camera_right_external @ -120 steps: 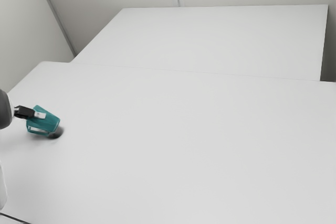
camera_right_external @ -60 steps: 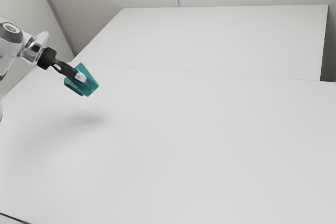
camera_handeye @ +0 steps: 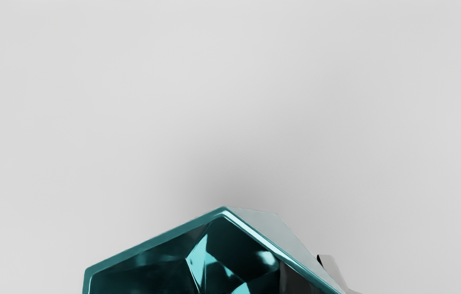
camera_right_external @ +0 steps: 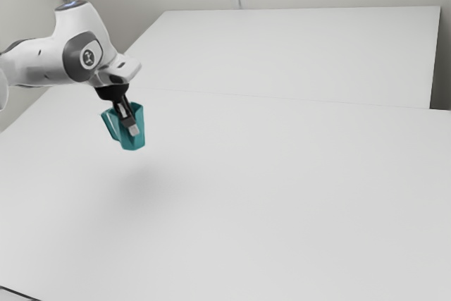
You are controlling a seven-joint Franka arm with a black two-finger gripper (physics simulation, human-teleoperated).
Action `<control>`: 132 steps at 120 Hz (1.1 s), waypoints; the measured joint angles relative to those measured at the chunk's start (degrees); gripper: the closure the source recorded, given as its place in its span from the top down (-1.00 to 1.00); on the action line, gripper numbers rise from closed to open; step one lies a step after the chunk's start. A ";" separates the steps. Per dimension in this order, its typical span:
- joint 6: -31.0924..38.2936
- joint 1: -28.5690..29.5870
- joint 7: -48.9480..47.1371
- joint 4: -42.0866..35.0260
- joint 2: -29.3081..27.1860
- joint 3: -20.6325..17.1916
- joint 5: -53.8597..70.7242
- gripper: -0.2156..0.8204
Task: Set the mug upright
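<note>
In the exterior view the gripper [camera_right_external: 132,129] points down and is shut on the teal mug [camera_right_external: 132,144], which hangs in the air above the table. The mug is close to upright with a slight tilt, its handle toward the exterior view's left. From the wrist view, the faceted mug [camera_handeye: 153,269] turns its open mouth toward the camera. There the gripper [camera_handeye: 313,275] has one fingertip outside the wall and a dark finger shape inside the rim. The mug's base is hidden in the wrist view.
The white table [camera_right_external: 282,195] stretches below the mug, with a soft shadow beneath it. A second white surface [camera_right_external: 296,54] lies beyond the table's far edge. A dark line [camera_right_external: 21,293] shows at the exterior view's lower left corner.
My hand has lifted the mug from low near the table at the exterior view's left, moving it up and rightward. It has swung from strongly tilted to nearly upright, fingers now pointing down.
</note>
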 joint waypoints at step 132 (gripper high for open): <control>34.56 -6.83 -33.00 -23.43 -2.27 -3.40 10.23 -0.90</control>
